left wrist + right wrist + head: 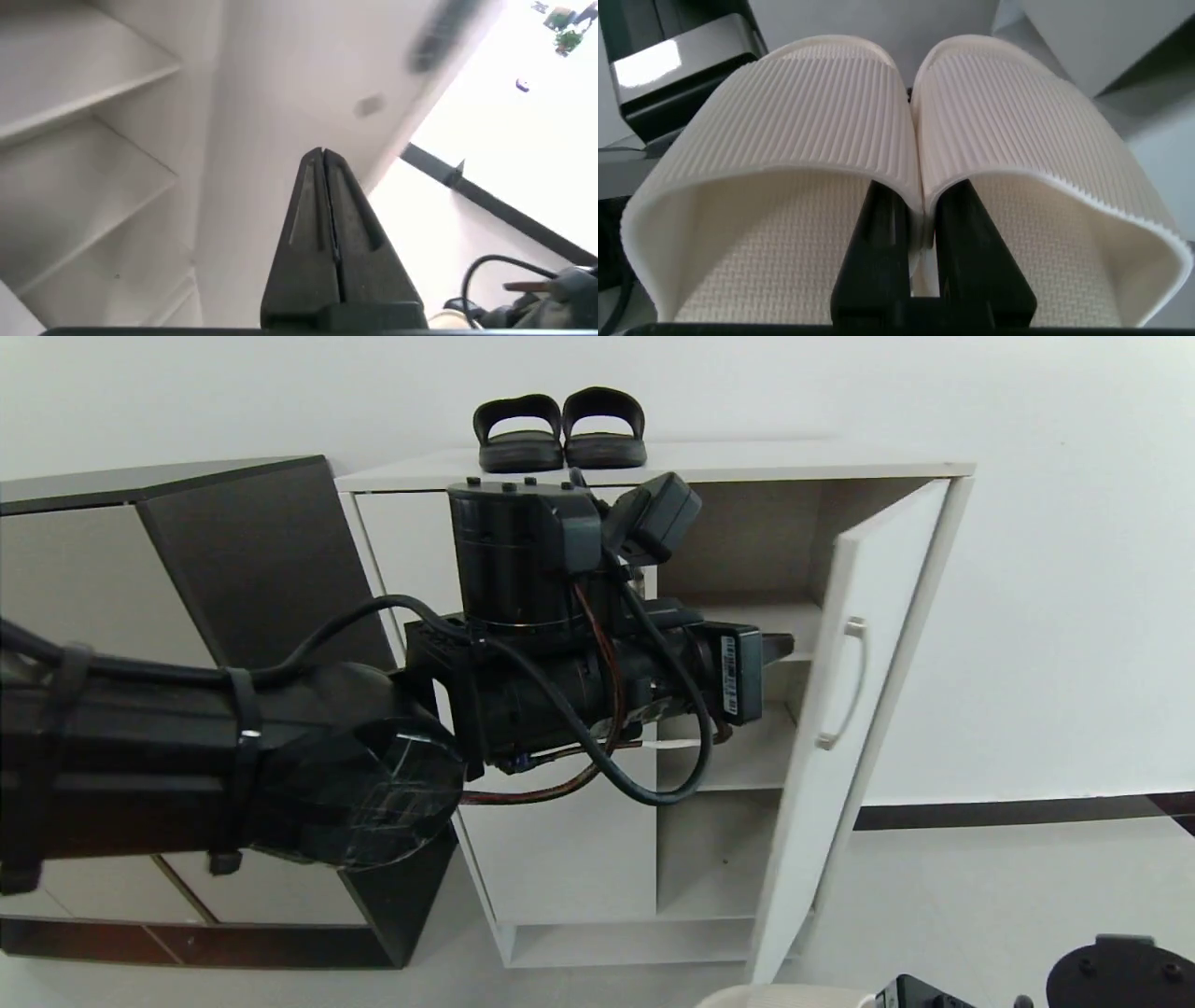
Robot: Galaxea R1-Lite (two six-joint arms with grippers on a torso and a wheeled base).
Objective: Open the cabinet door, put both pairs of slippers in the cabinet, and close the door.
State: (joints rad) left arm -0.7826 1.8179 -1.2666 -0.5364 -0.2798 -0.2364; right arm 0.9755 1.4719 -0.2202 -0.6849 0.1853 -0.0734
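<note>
My left arm lies level across the front of the cabinet (747, 457). Its pincer (323, 168) is pressed together on nothing, with the tip at the open shelves beside the ajar door (878, 579). The right pincer (920, 233) is clamped on the touching inner edges of the cream slippers (785, 121), which have finely ribbed straps and cross-hatched footbeds. The black slippers (560, 429), smooth and rounded, sit side by side on the flat white cabinet top. The door carries a pale bar handle (851, 681).
</note>
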